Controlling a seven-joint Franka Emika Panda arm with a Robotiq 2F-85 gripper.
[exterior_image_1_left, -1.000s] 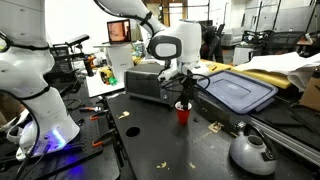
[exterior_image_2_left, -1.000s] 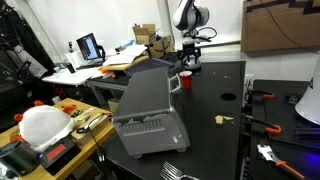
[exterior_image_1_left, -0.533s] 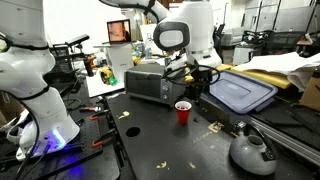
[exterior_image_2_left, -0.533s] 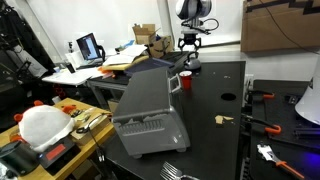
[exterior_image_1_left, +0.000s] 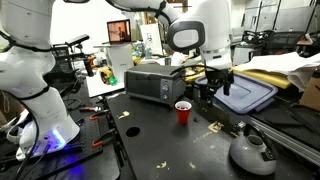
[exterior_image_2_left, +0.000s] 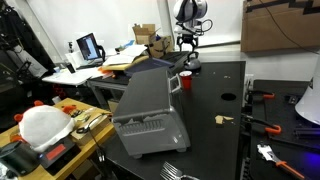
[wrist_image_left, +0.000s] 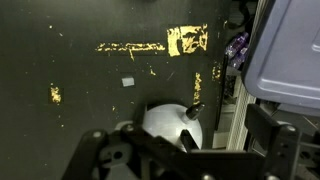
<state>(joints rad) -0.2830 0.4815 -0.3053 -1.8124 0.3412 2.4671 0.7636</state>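
My gripper (exterior_image_1_left: 215, 90) hangs open and empty above the black table, between the red cup and the grey-blue bin lid (exterior_image_1_left: 242, 92). It also shows in an exterior view (exterior_image_2_left: 187, 48). The red cup (exterior_image_1_left: 182, 111) stands upright on the table in front of the grey toaster oven (exterior_image_1_left: 150, 83); it also shows in an exterior view (exterior_image_2_left: 184, 78). In the wrist view my open fingers (wrist_image_left: 190, 150) frame a silver kettle (wrist_image_left: 168, 125) far below, with the bin lid (wrist_image_left: 292, 50) at the right.
The silver kettle (exterior_image_1_left: 250, 150) sits near the table's front corner beside a metal rail (exterior_image_1_left: 290, 135). The toaster oven (exterior_image_2_left: 146, 112) stands at the table edge. Yellow crumbs (wrist_image_left: 130, 47) lie on the tabletop. A white robot base (exterior_image_1_left: 35, 100) and cluttered benches stand beyond.
My gripper was down at the red cup a second ago. It has risen and moved sideways toward the bin lid. The cup stays upright on the table.
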